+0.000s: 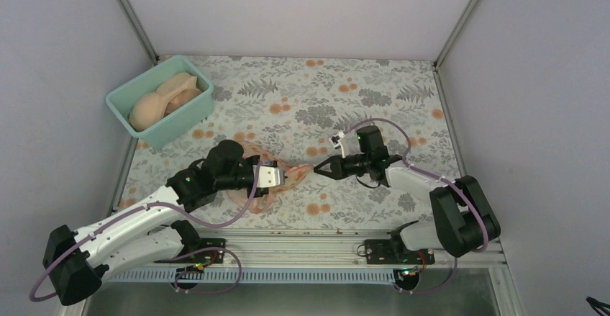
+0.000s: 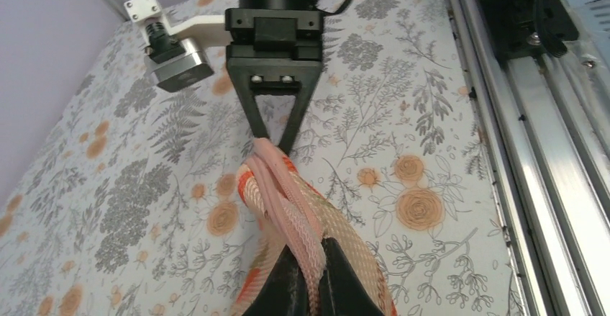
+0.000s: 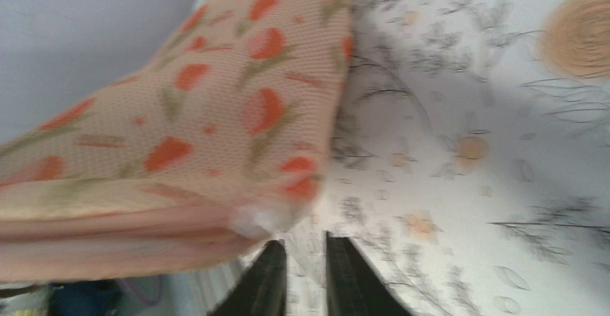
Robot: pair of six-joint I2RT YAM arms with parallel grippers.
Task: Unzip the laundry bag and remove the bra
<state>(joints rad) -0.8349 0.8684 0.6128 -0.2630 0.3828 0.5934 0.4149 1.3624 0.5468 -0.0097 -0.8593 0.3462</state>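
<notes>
With unzipping judged in hand, the left gripper (image 2: 316, 281) is pressed shut on the laundry bag (image 2: 288, 201), held up above the table, and the right gripper (image 3: 306, 273), narrowly parted and empty, must be closed on the unseen zip pull.

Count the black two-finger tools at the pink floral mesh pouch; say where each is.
2. The left tool is clamped on the pink trim of the pale pink floral mesh laundry bag. The right tool sits just off the bag's opposite end, slightly open, gripping nothing.
</notes>
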